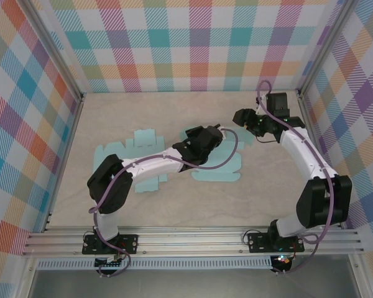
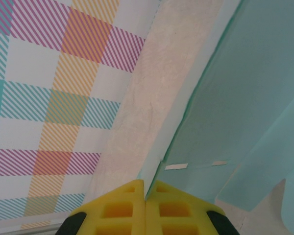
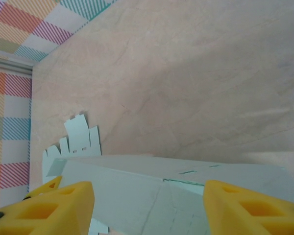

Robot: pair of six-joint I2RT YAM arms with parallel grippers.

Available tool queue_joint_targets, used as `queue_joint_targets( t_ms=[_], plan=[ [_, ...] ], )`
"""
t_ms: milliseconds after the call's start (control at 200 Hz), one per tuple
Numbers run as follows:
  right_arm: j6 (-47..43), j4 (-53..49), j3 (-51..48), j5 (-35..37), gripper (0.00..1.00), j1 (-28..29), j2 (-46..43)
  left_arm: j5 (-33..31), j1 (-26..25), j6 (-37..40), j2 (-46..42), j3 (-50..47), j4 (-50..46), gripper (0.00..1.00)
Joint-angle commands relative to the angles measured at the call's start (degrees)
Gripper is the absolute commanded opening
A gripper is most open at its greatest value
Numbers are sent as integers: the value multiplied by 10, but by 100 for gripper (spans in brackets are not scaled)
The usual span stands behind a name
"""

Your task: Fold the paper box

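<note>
left gripper [image 2: 146,190] is clamped on the box [image 2: 235,98] edge at its tips, right gripper [image 3: 149,190] spread wide with the box between its fingers; best lift slowly and crease right along the score line.

High overhead — wrist close-ups on paper box [image 3: 137,188]

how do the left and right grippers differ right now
Left gripper is shut; right gripper is wide open. Left pinches an edge of the teal paper box between its pads; right only straddles it, fingers apart on either side. Both have yellow fingers and are at the same box.
</note>
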Motion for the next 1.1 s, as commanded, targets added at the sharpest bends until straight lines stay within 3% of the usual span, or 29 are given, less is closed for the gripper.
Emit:
queue_joint_targets(
  t_ms=[0,235,490,690,885,1095],
  plan=[
    [15,22,1,-36,61,-2,5,-29,-7,-30,11,-4,13,0],
    [41,58,-31,-77,54,5,22,-29,-7,-46,22,0,12,0],
    [63,91,-67,-84,53,12,33,-52,-8,-65,42,27,-1,0],
    [136,190,-130,-133,51,12,27,-56,-12,-112,24,27,-17,0],
    [183,248,-184,-135,49,12,-1,-48,-14,-153,9,11,-18,0],
    [191,244,-207,-117,49,13,-27,-92,-25,-154,24,-5,2,0]
  ],
)
